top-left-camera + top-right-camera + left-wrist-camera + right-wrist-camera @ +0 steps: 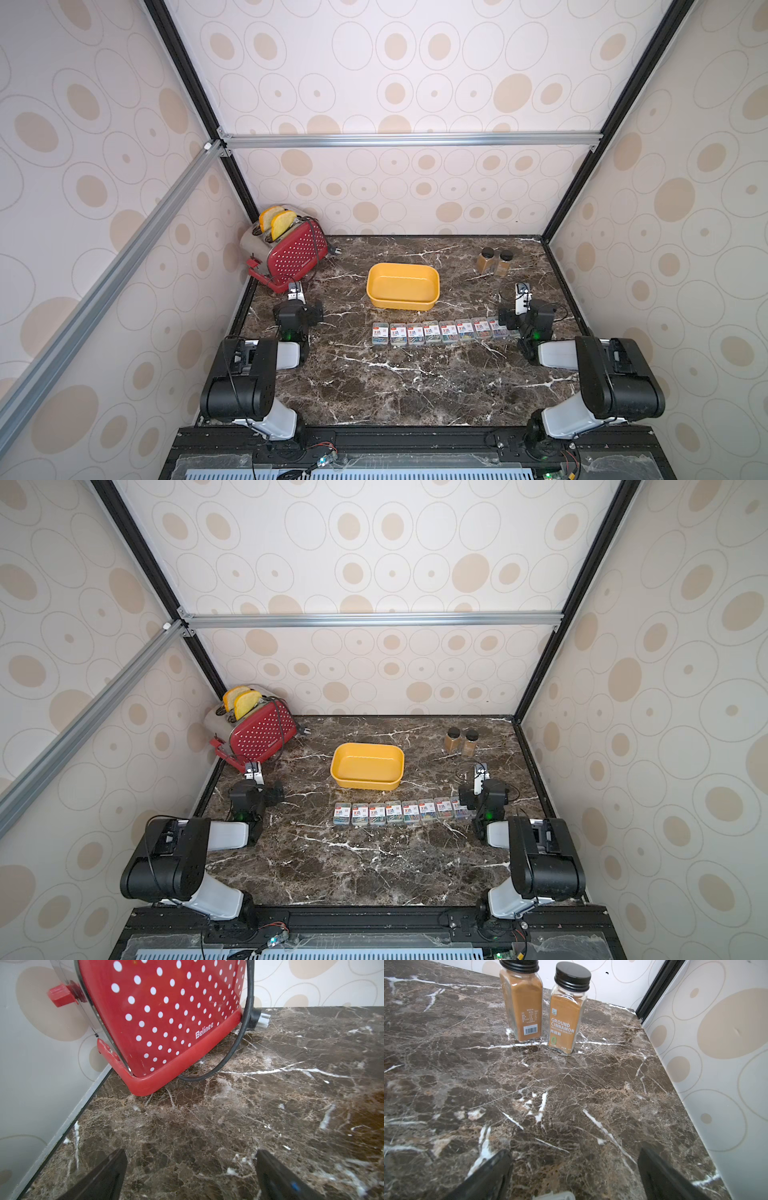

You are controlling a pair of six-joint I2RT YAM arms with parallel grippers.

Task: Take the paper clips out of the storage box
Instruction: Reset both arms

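Just near of the storage box (401, 305), in both top views: the paper clips (440, 332), clear boxes laid in 1 left-to-right row on the marble, outside the yellow tub and apart from it. 8 boxes plain to count; a 9th at the right end half hidden behind the right arm (536, 324). Labels white and red, print too small to read. In the right wrist view, a pale edge (554, 1195) cut off at the picture's border, not identifiable.

Left gripper (191, 1153): released, fingers (112, 1169) spread wide over bare marble, grasping nothing, close to the near end of the red dotted toaster (166, 1022). Right gripper (575, 1153): likewise released and empty, facing 2 black-capped jars (569, 1012) of brown powder, well apart from them.

Far left: 2 bread slices (276, 222) sticking up from the toaster's slots, black cord (239, 1043) looped beside it, plug (258, 1020) lying on the marble. Far right: the jars, side by side.

Underneath, a dark brown marble-patterned table (415, 386) veined with white. All round, pale walls (395, 62) printed with tan ovals, set in a black and silver frame (411, 139).
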